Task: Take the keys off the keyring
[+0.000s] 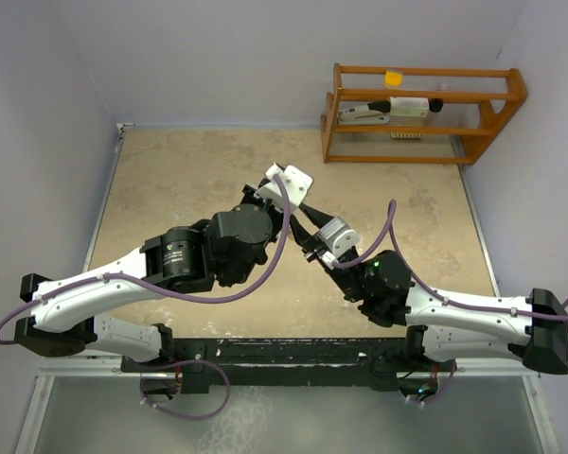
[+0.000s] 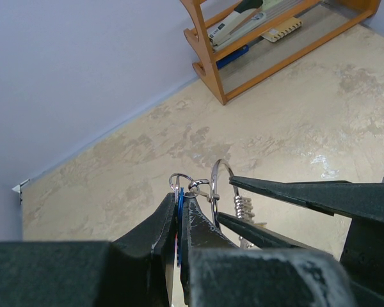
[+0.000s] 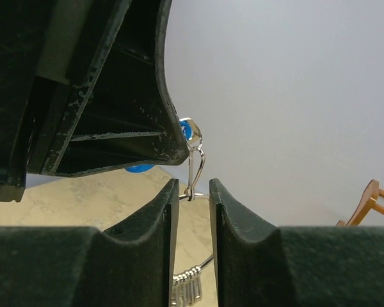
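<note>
My left gripper (image 2: 179, 199) is shut on the blue-headed key (image 2: 178, 214), seen edge-on between its fingers. A small ring (image 2: 179, 181) and a silver clip (image 3: 195, 163) link that key to the keyring (image 2: 221, 185), a larger thin wire ring. My right gripper (image 3: 192, 192) is part open around the keyring (image 3: 192, 196), whose wire spans its narrow gap. Several silver keys (image 3: 187, 288) hang bunched below on the ring, and they also show in the left wrist view (image 2: 243, 208). Both grippers meet above the table's middle (image 1: 301, 213). No yellow-orange key head shows.
A wooden rack (image 1: 421, 113) with a stapler and small items stands at the back right of the beige table (image 1: 189, 180), and it also shows in the left wrist view (image 2: 243, 38). Pale walls close the left, back and right sides.
</note>
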{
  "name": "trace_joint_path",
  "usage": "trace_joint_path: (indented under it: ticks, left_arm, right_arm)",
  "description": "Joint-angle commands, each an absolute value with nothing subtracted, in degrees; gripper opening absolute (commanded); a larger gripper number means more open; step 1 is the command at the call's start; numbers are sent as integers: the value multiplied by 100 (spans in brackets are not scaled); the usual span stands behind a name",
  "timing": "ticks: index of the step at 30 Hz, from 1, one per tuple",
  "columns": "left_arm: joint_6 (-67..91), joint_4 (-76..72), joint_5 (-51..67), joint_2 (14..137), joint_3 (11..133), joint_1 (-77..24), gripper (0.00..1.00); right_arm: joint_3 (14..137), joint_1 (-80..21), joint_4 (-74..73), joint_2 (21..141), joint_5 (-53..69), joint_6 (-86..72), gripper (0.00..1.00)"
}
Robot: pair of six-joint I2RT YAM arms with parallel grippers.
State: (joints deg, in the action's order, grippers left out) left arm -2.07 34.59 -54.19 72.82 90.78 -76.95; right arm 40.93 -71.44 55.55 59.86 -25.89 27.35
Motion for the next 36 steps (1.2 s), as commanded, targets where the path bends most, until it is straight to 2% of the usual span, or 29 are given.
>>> trace_joint_path:
  ticks: [1,11,36]
  left_arm:
    - [-68,3121,-5519,7242,9342,-7717,0]
    - [-4,3095,-5423,7192,9284,-7717,0]
    - [128,2959,-5101,6990,9121,-7726,0]
  right_arm:
    - [4371,-7130,5840,5990,-2537,2745,29]
    - [4455,-7129,6499,6437,-2660,3109,34]
    - [4478,-7128,7268,6785,-3182,3961,35]
